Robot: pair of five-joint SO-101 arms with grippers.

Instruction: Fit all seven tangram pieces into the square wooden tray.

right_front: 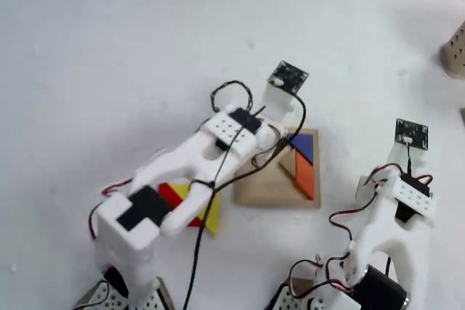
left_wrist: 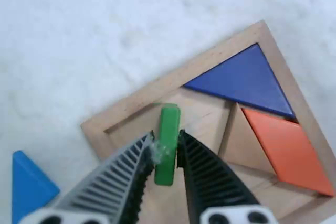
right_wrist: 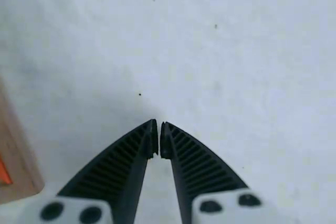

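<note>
No legible text, labels, brand marks, numbers or signs to record.

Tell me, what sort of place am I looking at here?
Likely a robotics lab or hobby bench: two small white robot arms stand at a white table, and the left gripper holds a green piece over a wooden tangram tray.
</note>
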